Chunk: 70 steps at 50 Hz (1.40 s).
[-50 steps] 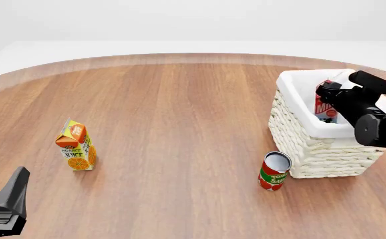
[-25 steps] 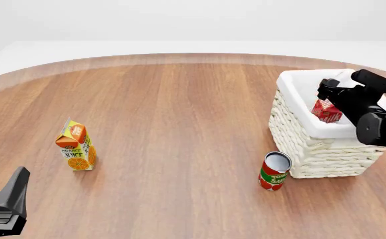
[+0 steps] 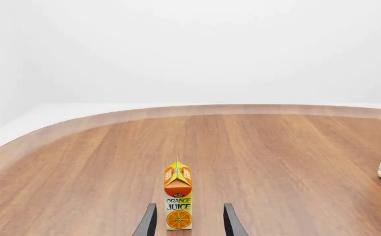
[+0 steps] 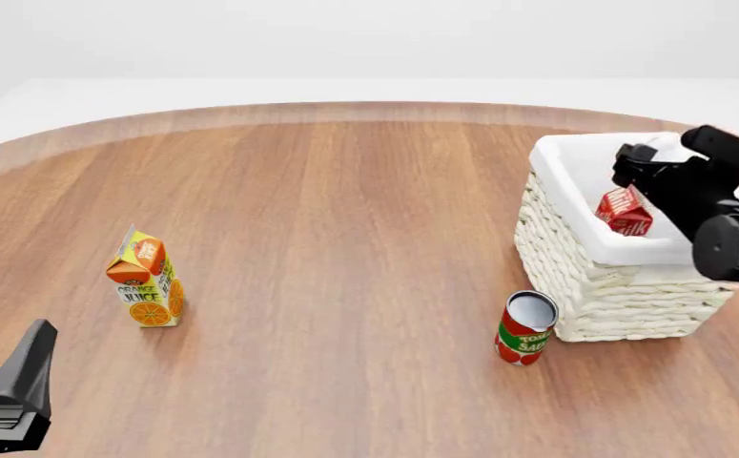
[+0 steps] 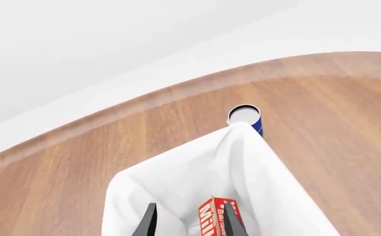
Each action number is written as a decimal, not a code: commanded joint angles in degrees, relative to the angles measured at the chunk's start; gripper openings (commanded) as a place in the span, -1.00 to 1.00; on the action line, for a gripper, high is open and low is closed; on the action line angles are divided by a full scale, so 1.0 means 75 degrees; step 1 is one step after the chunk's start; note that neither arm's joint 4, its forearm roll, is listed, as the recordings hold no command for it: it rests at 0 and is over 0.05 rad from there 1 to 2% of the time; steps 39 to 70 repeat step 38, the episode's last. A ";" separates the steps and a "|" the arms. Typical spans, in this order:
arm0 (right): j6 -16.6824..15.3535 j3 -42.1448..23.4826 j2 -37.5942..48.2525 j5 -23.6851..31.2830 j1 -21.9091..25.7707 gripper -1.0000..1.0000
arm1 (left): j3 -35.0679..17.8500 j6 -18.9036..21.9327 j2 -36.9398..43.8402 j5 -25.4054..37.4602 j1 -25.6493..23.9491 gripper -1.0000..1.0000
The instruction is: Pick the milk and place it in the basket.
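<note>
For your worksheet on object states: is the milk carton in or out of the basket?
In. The milk lies tilted inside the basket, below its white rim.

Front view: high, looking down the counter (image 4: 343, 239). Wrist views: low, close; left shares juice (image 3: 178, 202), right shares basket (image 5: 177, 191).
</note>
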 commanded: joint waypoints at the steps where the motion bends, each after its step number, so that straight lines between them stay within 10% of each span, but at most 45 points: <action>1: -0.0083 0.0288 -0.0627 0.0237 0.0122 1.00 | 0.0000 0.0000 0.0000 0.0000 0.0000 1.00; 38: -0.0767 0.1624 -0.3853 0.1915 0.0662 1.00 | 0.0000 0.0000 0.0000 0.0000 0.0000 1.00; 70: -0.0767 0.1624 -0.3853 0.1915 0.0662 1.00 | 0.0000 0.0000 0.0000 0.0000 0.0000 1.00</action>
